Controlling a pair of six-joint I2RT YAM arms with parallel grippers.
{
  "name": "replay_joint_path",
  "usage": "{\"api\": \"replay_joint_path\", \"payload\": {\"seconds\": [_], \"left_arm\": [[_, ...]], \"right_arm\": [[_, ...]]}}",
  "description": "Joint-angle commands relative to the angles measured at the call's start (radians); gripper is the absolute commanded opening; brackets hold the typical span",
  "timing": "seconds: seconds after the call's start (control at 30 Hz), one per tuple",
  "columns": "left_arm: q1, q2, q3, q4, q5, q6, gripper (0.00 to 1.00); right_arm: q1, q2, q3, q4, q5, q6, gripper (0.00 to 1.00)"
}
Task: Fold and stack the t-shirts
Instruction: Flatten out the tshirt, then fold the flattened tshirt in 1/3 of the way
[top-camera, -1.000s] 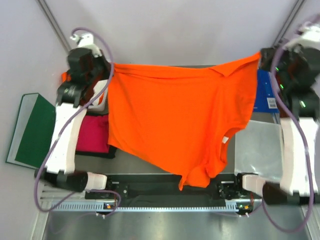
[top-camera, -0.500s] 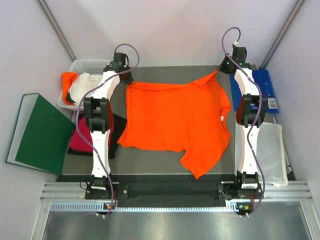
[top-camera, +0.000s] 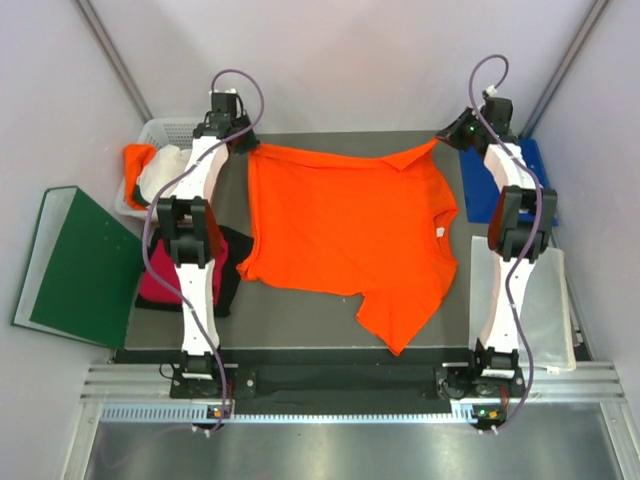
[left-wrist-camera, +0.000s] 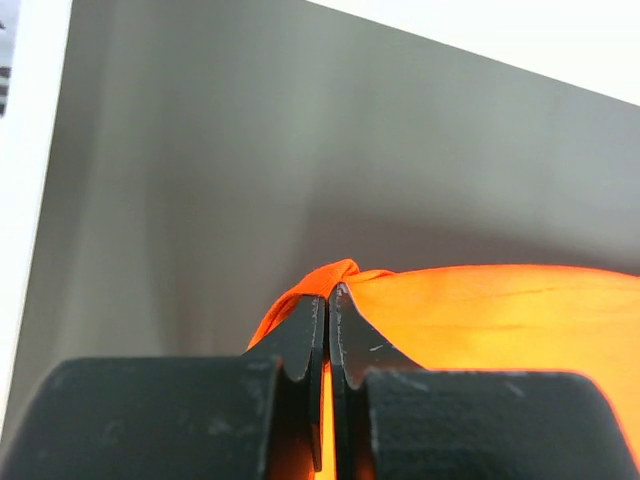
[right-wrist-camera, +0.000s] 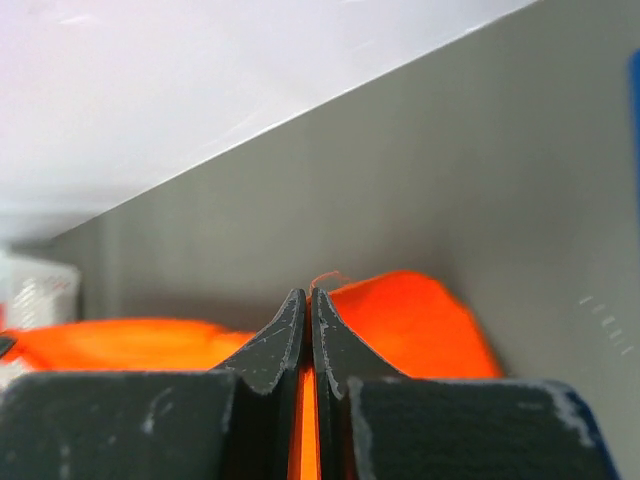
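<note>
bright orange t-shirt (top-camera: 345, 235) is lying soft, creased on smooth grey table (top-camera: 300, 320) | small white tag (top-camera: 441, 233) (unreadable) | left gripper (left-wrist-camera: 328, 300), right gripper (right-wrist-camera: 309, 300) are pinching its corners at table's far edge

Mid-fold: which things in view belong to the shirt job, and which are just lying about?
Job: big orange t-shirt, its far corners pinched by left gripper and right gripper; magenta shirt; black shirt; white shirt and second orange shirt in basket.
Lying about: green binder; blue folder; clear plastic sheet.
</note>
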Motion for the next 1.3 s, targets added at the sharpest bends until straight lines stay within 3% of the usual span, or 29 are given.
{"api": "replay_joint_path", "payload": {"seconds": [0.0, 0.2, 0.4, 0.53, 1.0, 1.03, 1.1, 1.13, 1.2, 1.27], "left_arm": [[0.007, -0.154, -0.079, 0.037, 0.009, -0.01, 0.0], [0.007, -0.263, -0.261, -0.01, 0.009, -0.015, 0.0], [0.007, -0.337, -0.396, -0.038, -0.006, -0.016, 0.0], [0.007, -0.355, -0.45, -0.064, -0.014, -0.015, 0.0], [0.007, -0.33, -0.554, -0.2, -0.034, 0.015, 0.0], [0.007, -0.338, -0.58, -0.197, -0.034, 0.016, 0.07], [0.004, -0.352, -0.602, -0.211, -0.058, 0.024, 0.43], [0.004, -0.357, -0.614, -0.22, -0.081, 0.021, 0.98], [0.004, -0.376, -0.627, -0.248, -0.187, 0.004, 0.99], [0.004, -0.393, -0.634, -0.251, -0.207, 0.002, 0.99]], "right_arm": [[0.0, -0.205, -0.123, 0.078, -0.102, 0.027, 0.0], [0.003, -0.429, -0.41, 0.059, -0.109, -0.022, 0.0], [0.01, -0.652, -0.621, -0.089, -0.008, -0.181, 0.0], [0.012, -0.771, -0.709, -0.168, 0.019, -0.23, 0.0], [0.014, -0.969, -0.919, -0.419, 0.013, -0.255, 0.0], [0.014, -0.983, -0.935, -0.445, 0.02, -0.263, 0.0], [0.014, -1.027, -0.99, -0.477, 0.022, -0.267, 0.0], [0.014, -1.044, -1.011, -0.502, 0.02, -0.267, 0.0], [0.015, -1.099, -1.08, -0.517, 0.016, -0.264, 0.0], [0.015, -1.133, -1.151, -0.54, 0.023, -0.266, 0.0]]}}
